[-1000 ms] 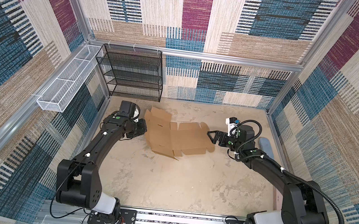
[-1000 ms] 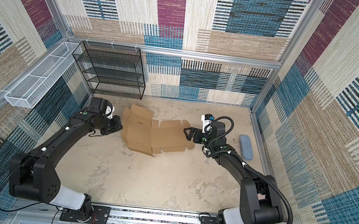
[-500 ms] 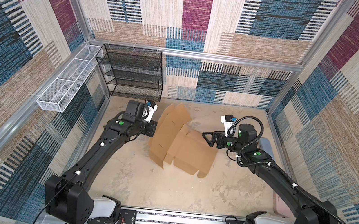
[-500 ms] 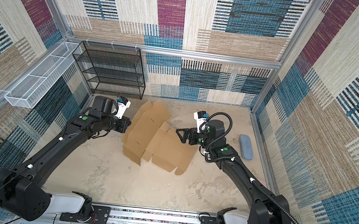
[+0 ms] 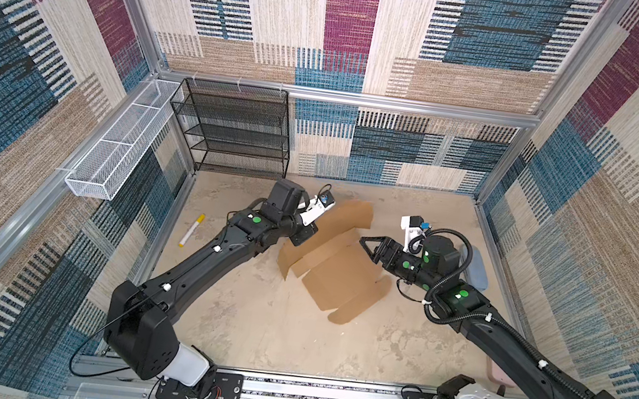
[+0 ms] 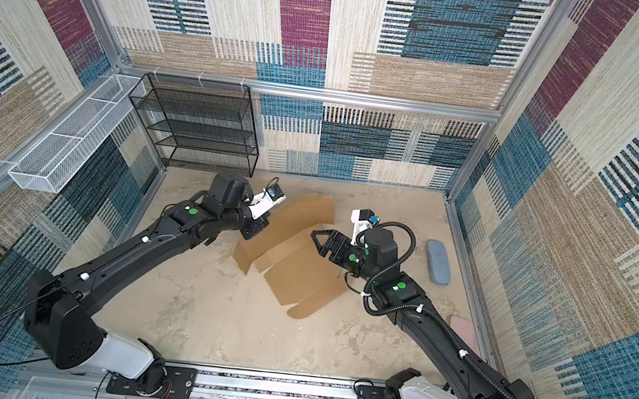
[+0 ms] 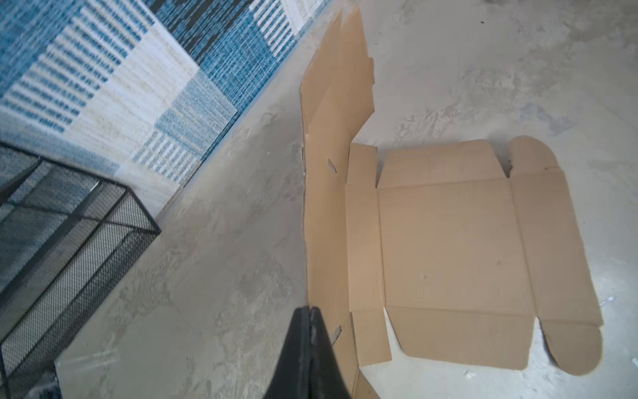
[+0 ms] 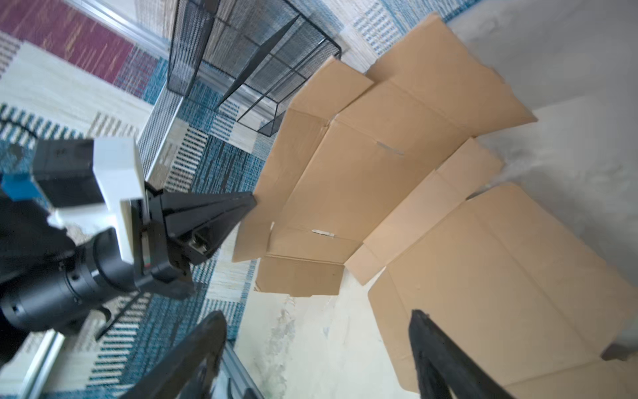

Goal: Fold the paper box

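The paper box (image 5: 341, 274) (image 6: 299, 273) is a flat brown die-cut sheet lying mid-table. Its far-left panel is tilted up off the table. My left gripper (image 5: 301, 238) (image 6: 252, 233) is shut on the edge of that raised panel, and the left wrist view shows the closed fingertips (image 7: 310, 309) on the edge of the paper box (image 7: 448, 241). My right gripper (image 5: 369, 249) (image 6: 320, 242) hangs open over the sheet's right edge. In the right wrist view my right gripper (image 8: 317, 328) has only table between its fingers, beside the paper box (image 8: 483, 259).
A black wire rack (image 5: 234, 130) stands at the back left, with a white mesh basket (image 5: 124, 141) on the left wall. A yellow marker (image 5: 191, 230) lies near the left wall. A blue-grey case (image 6: 437, 262) and a pink item (image 6: 464, 328) lie by the right wall.
The left gripper has moved toward the middle with the sheet's edge. The sheet has turned and slid forward, and its left panel has risen. The right gripper stays open by the sheet's right edge.
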Motion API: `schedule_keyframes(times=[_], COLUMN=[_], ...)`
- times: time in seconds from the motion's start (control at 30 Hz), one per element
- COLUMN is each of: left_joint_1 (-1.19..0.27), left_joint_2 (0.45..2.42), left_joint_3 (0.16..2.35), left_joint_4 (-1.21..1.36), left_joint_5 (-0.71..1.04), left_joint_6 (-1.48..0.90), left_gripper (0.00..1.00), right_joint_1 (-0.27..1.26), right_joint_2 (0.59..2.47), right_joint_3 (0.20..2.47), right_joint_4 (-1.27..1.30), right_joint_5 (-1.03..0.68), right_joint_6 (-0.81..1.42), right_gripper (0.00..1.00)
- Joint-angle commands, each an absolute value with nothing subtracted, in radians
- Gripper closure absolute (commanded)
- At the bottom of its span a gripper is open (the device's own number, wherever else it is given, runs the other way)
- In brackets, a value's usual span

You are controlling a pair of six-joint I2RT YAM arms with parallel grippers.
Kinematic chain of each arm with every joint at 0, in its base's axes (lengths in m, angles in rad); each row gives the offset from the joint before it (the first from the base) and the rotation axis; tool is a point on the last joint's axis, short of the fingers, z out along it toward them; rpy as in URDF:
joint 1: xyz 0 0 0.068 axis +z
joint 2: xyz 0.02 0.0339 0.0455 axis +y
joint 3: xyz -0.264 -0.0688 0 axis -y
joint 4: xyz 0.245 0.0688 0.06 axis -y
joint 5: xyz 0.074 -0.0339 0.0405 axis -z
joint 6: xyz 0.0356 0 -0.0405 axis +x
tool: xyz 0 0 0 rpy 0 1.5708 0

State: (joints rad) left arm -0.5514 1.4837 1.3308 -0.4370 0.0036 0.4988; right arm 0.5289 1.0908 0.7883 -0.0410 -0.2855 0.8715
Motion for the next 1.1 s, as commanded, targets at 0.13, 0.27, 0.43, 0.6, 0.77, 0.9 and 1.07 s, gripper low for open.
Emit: schedule_keyframes(times=[0.13, 0.27, 0.43, 0.6, 0.77, 0.9, 1.07], left_joint_1=[-0.629, -0.658, -0.687, -0.703, -0.717, -0.725, -0.726], left_joint_2=[1.518, 1.548, 1.556, 1.557, 1.548, 1.529, 1.505], left_joint_3=[1.297, 1.303, 1.286, 1.268, 1.231, 1.202, 1.168], left_joint_4=[-0.270, -0.255, -0.212, -0.202, -0.178, -0.163, -0.146], left_joint_5=[-0.053, -0.051, -0.034, -0.027, -0.015, -0.006, 0.000], left_joint_6=[0.636, 0.640, 0.647, 0.653, 0.652, 0.650, 0.652], left_gripper=[1.00, 1.00, 1.00, 1.00, 1.00, 1.00, 1.00], right_joint_1=[0.605, 0.646, 0.687, 0.692, 0.692, 0.692, 0.691], right_joint_2=[1.100, 1.148, 1.198, 1.206, 1.260, 1.324, 1.383], right_joint_3=[0.734, 0.732, 0.758, 0.756, 0.783, 0.817, 0.858], right_joint_4=[0.095, 0.113, 0.114, 0.114, 0.132, 0.160, 0.163], right_joint_5=[-0.090, -0.043, 0.030, 0.121, 0.130, 0.118, 0.129], right_joint_6=[1.295, 1.411, 1.477, 1.525, 1.537, 1.532, 1.525], right_gripper=[0.24, 0.25, 0.27, 0.32, 0.35, 0.37, 0.43])
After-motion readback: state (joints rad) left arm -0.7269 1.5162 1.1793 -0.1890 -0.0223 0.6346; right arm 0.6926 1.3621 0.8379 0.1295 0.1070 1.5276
